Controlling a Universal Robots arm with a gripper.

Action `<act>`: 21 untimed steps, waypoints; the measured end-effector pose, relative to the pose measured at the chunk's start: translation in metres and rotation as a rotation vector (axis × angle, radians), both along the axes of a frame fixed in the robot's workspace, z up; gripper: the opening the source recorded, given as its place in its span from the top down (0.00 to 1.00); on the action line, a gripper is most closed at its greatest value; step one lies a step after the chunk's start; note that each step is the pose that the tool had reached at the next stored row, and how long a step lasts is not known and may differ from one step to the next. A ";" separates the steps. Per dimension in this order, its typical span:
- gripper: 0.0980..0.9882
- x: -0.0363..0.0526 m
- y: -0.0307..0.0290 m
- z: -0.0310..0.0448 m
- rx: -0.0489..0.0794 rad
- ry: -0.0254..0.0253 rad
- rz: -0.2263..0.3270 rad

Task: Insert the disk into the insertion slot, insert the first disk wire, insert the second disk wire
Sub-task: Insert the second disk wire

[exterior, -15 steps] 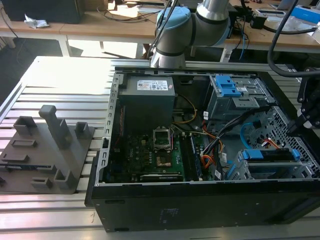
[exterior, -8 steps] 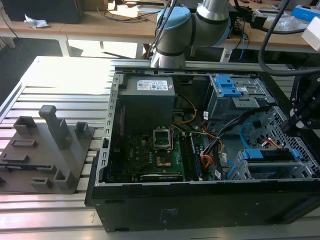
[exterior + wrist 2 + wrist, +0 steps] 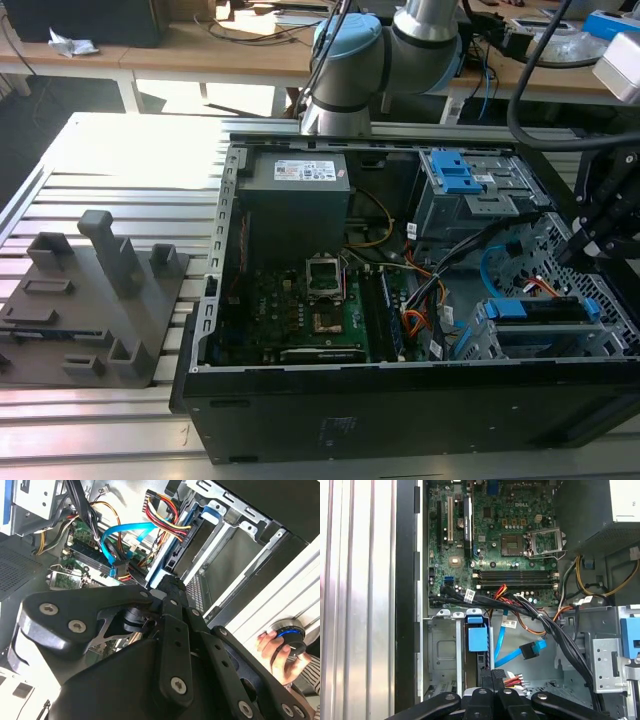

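The computer case (image 3: 400, 400) lies open. The insertion slot (image 3: 442, 650) occupies one corner. The disk (image 3: 476, 637) is seated in it on edge, long axis along the case's side wall, blue tab toward the motherboard (image 3: 510, 540). The gripper (image 3: 492, 676) hangs at the disk's opposite end, fingers drawn together; any pinch is hidden. The first disk wire (image 3: 514, 680) lies just beside: light and limp, probably best held by its stiff plug. The second disk wire (image 3: 530, 651) hangs loose nearby.
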State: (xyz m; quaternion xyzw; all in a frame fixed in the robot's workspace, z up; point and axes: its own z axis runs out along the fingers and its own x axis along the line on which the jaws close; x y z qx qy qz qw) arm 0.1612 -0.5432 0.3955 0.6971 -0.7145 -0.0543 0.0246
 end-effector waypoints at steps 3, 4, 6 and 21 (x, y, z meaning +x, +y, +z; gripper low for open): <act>0.99 -0.0023 0.0000 0.0000 0.000 0.0000 0.000; 0.99 -0.0032 0.0000 0.0000 0.000 0.0000 0.000; 0.99 -0.0065 0.0000 0.0000 0.000 0.0000 0.000; 0.99 -0.0176 0.0334 -0.0008 -0.008 -0.0002 0.063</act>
